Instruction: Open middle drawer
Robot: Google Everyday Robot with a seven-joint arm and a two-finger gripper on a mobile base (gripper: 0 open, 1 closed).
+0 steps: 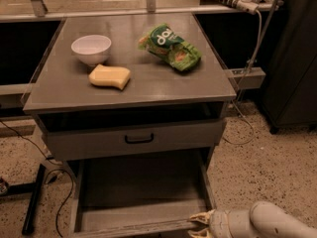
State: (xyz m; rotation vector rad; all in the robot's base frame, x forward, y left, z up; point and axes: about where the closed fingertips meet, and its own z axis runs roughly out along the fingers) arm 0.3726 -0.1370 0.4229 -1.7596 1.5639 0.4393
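The middle drawer (141,182) is pulled far out below the cabinet top. Its deep grey tray is bare inside, and its front panel and handle lie at the bottom edge of the view, mostly hidden. My gripper (194,224) is at the bottom right. It points left, right at the right end of the drawer's front rim. Its pale fingers (198,216) stand apart with the rim between them. Above the open tray, a shorter grey drawer front (89,142) with a small black bar handle (138,139) stays nearly closed.
On the cabinet top (148,86) sit a white bowl (91,48), a yellow sponge (109,77) and a green chip bag (170,47). Cables and a black stand leg (33,197) lie on the floor at the left. A dark cabinet (294,58) stands at the right.
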